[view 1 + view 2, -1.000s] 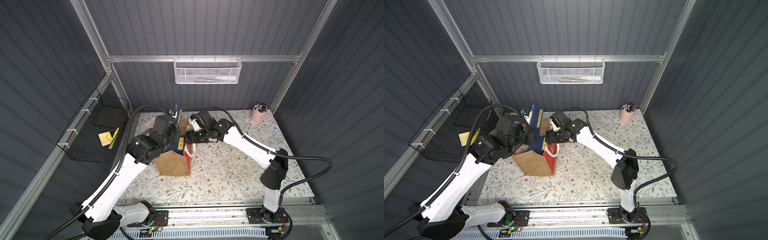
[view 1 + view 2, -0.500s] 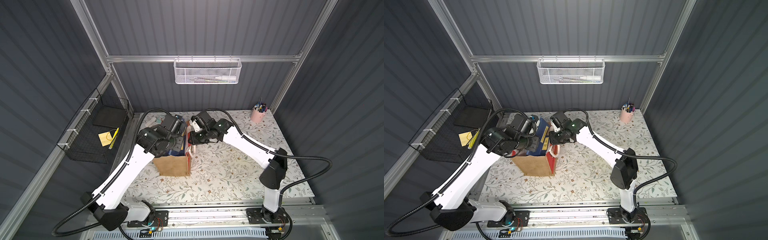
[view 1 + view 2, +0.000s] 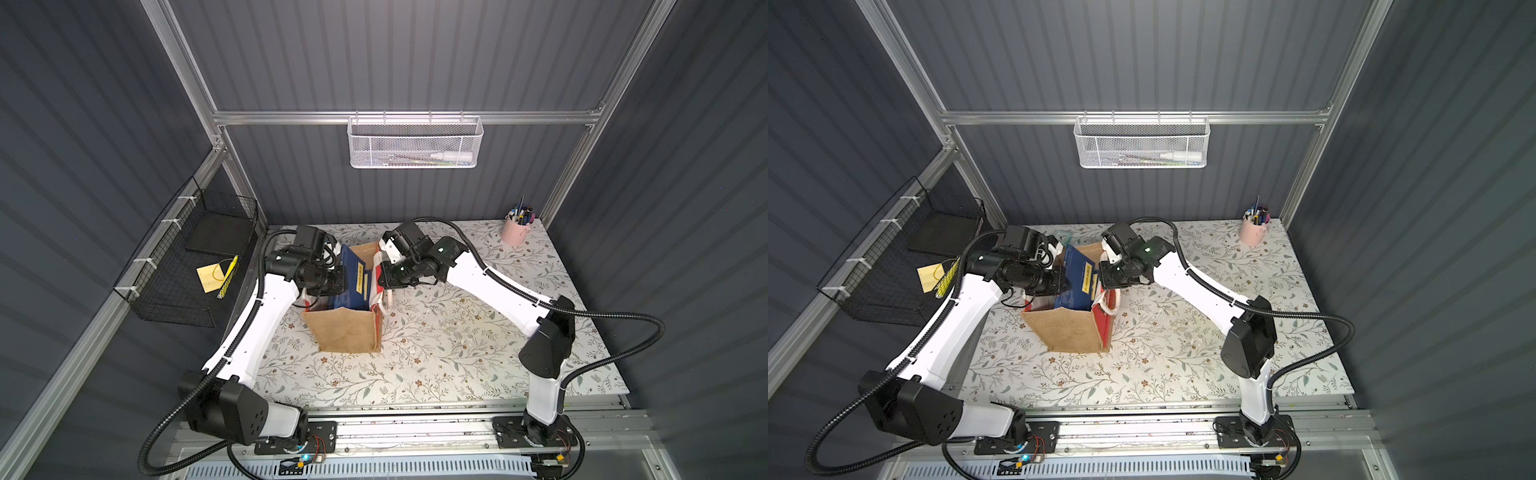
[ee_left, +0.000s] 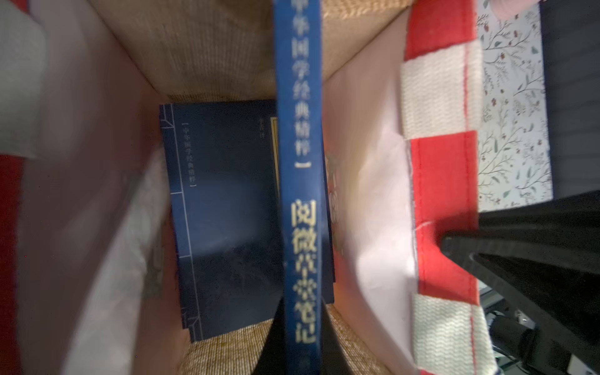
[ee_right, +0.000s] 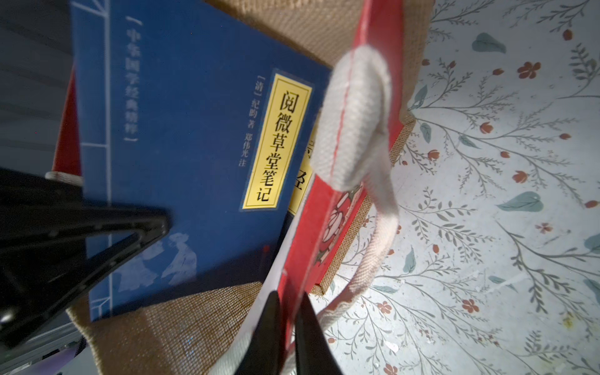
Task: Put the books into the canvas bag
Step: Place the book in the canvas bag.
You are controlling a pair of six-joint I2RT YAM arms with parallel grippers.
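Partly done: canvas bag upright between arms, right gripper pinched tight on its striped side rim, left gripper clamped on navy book half inside, second book flat on bottom, no others visible outside.

The left tool pinches an upright navy book inside the canvas bag, above a flat navy book.
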